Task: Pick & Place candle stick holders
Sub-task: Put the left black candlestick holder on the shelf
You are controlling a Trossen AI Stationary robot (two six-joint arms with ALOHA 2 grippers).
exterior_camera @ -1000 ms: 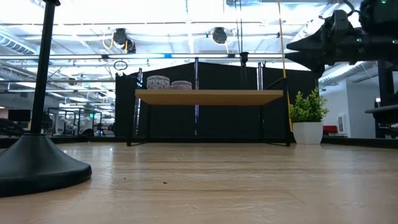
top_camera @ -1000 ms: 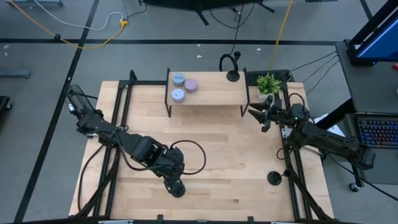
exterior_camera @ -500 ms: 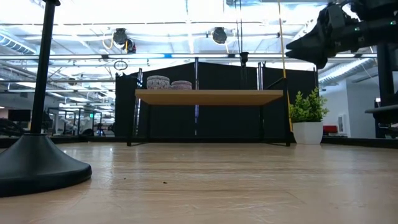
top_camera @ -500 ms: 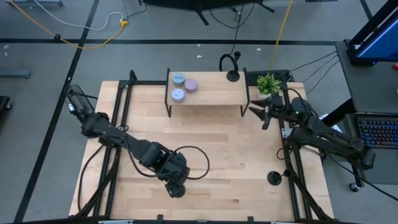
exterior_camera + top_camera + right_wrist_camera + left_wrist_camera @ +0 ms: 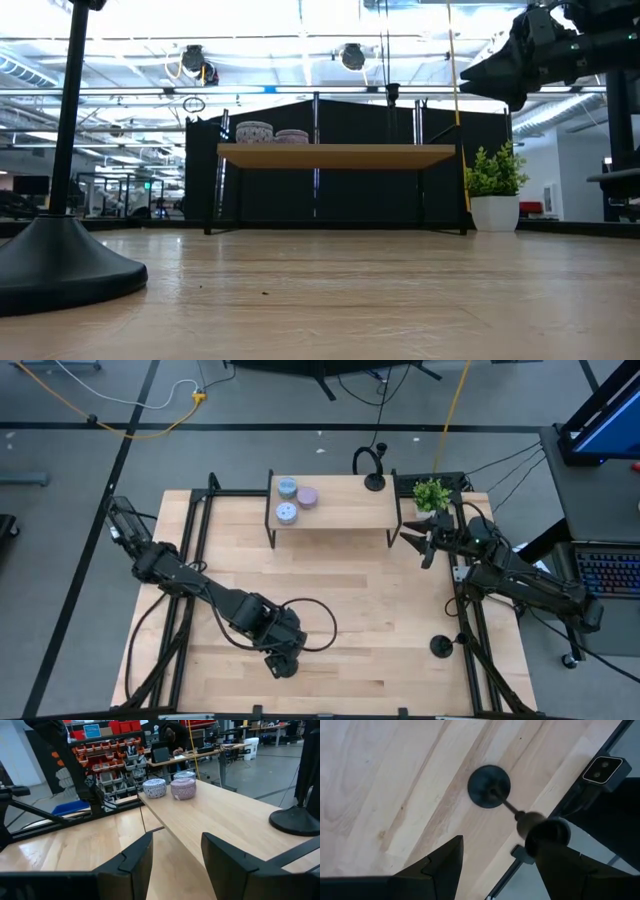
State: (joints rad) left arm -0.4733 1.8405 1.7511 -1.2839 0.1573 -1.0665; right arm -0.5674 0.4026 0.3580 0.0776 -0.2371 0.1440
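The left gripper is hanging directly over a small matte-black candle stick holder with a round disc base and thin stem near the front edge of the light wooden table. In the left wrist view the holder's disc is lying flat on the wood ahead of the gripper's own two dark fingers, which are standing wide apart; the stem is rising toward the camera and its tip is showing in the gap between the fingers, beside the far one, with nothing clamped. In the low view this same holder is standing upright at the near left of the tabletop.

A second matte-black disc-and-stem holder is sitting near the table's right edge, well apart from both grippers. A third black holder is standing on the right end of the raised light wooden shelf at the back of the table; its disc base is showing in the right wrist view.

The right gripper is hovering just beside the shelf's right end, its fingers parted and empty, pointing along the shelf toward three round pastel candle tins at the shelf's left end. A small green potted plant is standing near the right arm.
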